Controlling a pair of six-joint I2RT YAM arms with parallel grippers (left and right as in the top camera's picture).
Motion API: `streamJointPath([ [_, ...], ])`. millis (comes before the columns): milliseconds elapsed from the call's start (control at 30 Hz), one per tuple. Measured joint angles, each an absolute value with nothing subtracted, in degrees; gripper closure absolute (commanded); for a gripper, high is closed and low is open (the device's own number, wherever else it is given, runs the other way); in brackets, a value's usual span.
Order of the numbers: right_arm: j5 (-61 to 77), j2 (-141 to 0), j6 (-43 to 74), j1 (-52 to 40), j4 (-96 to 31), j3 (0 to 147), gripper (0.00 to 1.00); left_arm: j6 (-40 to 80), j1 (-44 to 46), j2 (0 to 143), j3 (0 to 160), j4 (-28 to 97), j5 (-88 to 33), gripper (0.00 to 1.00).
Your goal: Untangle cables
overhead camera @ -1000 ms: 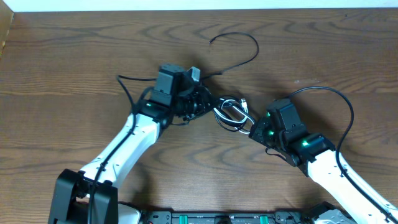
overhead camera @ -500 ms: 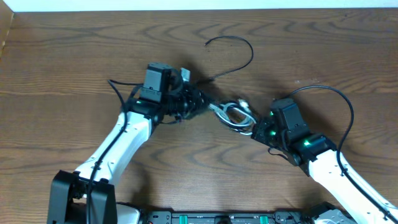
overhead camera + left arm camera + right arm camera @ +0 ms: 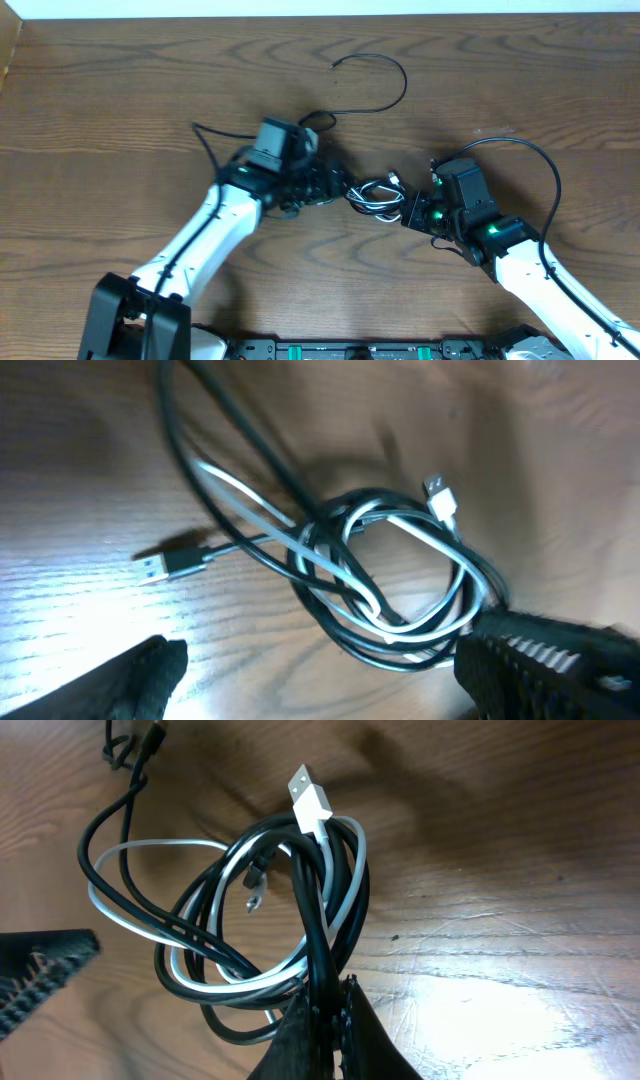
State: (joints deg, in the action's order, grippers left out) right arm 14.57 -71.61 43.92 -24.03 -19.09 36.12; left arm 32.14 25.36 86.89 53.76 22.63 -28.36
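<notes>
The wooden table (image 3: 120,90) lies under everything, and both arms reach in from the near edge towards its middle so that each works one side of the same knot. The left arm (image 3: 215,225) stretches up and to the right, its wrist turned so the left gripper (image 3: 335,185) points at the tangle from the left. The right arm (image 3: 540,275) bends in from the other corner and angles its right gripper (image 3: 410,210) at the tangle's right edge. The cables (image 3: 375,193) lie between the two as a small coiled bundle held up off the table by the right gripper. They sit just in front of the left gripper, and the right one touches them. The right gripper's fingers are pressed together on the black strands at the near rim of the coil, seemingly to anchor the bundle while the other side is worked. Exactly which strands are caught is hard to tell, since they overlap there. The left gripper's fingers stand wide apart with nothing between them. They straddle the coil's near edge in the left wrist view, a pose that looks ready for a fresh grasp rather than a pull. One long black cable (image 3: 395,75) runs from the bundle in an open arc towards the far edge, already mostly clear of the knot. Inside the coil a white cable (image 3: 170,844) loops among the black ones. Its white plug (image 3: 303,788) pokes out of the coil, and a black plug (image 3: 165,565) shows beside the loops.
</notes>
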Motion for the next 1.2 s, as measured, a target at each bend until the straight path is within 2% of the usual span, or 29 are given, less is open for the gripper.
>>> streamJointPath([
  [200, 15.0, -71.6, 43.8, -24.0, -19.2, 36.1, 0.99, 34.7, 32.8, 86.9, 53.8, 22.8, -19.8, 0.1],
  [433, 15.3, -71.6, 43.6, -24.0, -19.2, 36.1, 0.99, 52.5, 33.2, 86.9, 53.8, 24.3, -17.3, 0.09],
  [667, 15.3, -71.6, 43.5, -24.0, -19.2, 36.1, 0.99, 66.4, 33.2, 88.9, 53.8, 16.4, -20.3, 0.09],
  [833, 15.5, -71.6, 43.6, -24.0, -19.4, 36.1, 0.99, 71.7, 33.2, 94.4, 53.9, 15.1, -24.8, 0.27],
  [1000, 15.5, -71.6, 43.5, -24.0, -19.4, 36.1, 0.99, 74.4, 33.2, 100.2, 53.9, 12.6, -30.1, 0.89],
  [1033, 15.6, -71.6, 43.5, -24.0, -19.5, 36.1, 0.99, 74.8, 33.2, 100.9, 53.9, 12.2, -30.8, 0.92],
  [1200, 15.6, -71.6, 43.5, -24.0, -21.9, 36.1, 0.99, 75.2, 32.6, 101.3, 53.9, 10.9, -32.9, 0.92],
])
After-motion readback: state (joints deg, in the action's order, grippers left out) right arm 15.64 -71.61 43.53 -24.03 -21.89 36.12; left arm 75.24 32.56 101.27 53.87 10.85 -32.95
